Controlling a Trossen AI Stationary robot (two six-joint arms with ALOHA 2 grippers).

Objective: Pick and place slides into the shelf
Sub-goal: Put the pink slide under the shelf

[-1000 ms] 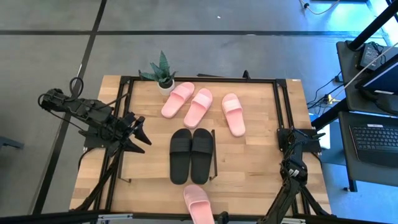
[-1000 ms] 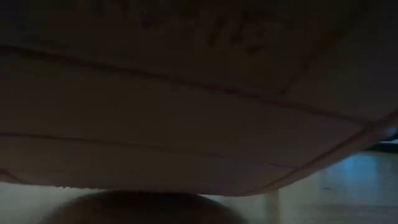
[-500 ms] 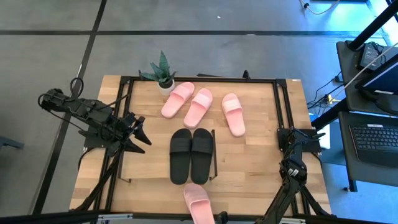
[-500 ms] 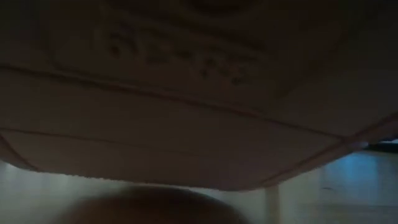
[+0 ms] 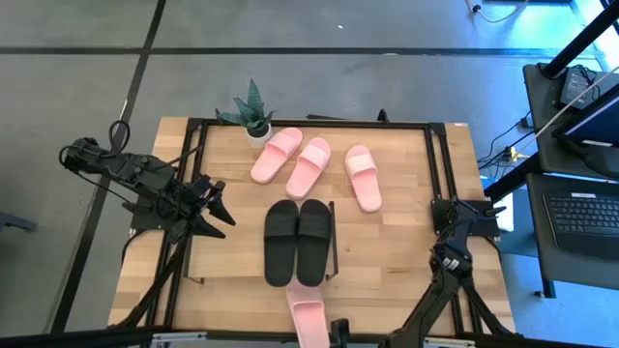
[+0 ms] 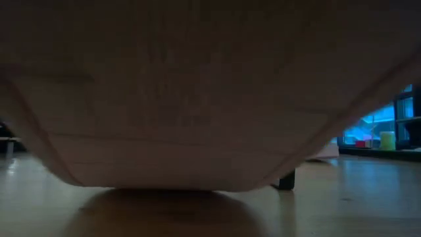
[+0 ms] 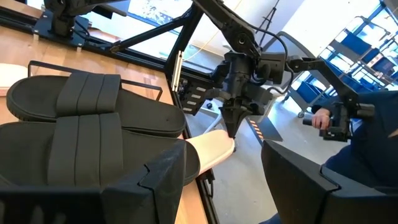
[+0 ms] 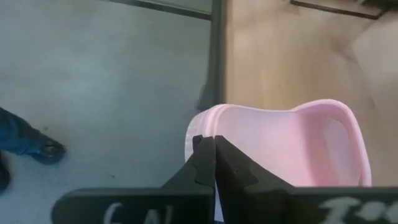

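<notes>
Three pale pink slides (image 5: 314,166) lie on the far part of the wooden board, and a black pair (image 5: 298,240) lies side by side at its middle. The shelf's thin black end frame (image 5: 334,242) stands right of the black pair. A fourth pink slide (image 5: 308,314) sticks out over the table's near edge, with my right gripper (image 5: 338,333) shut on it. In the low view its sole (image 6: 177,112) fills the picture. My left gripper (image 5: 221,205) waits open left of the black pair. My right gripper pinches the pink slide's rim at its near end (image 8: 202,134) between its two fingers, coming slanting down from the table's right side. In the low view, the far end hangs above the tabletop with a shadow under it. The far end lies toward the black pair.
A potted plant (image 5: 253,118) stands at the far edge, left of the pink slides. A black metal frame (image 5: 309,124) runs round the board. Beyond the near edge there is a person's hand (image 7: 317,117) and a shoe on the floor (image 8: 31,148).
My right gripper has shut on the pink slide's near end and has moved a little into view at the near edge. The slide has turned slightly and its near end has risen. In the low view more of the room shows under the sole.
</notes>
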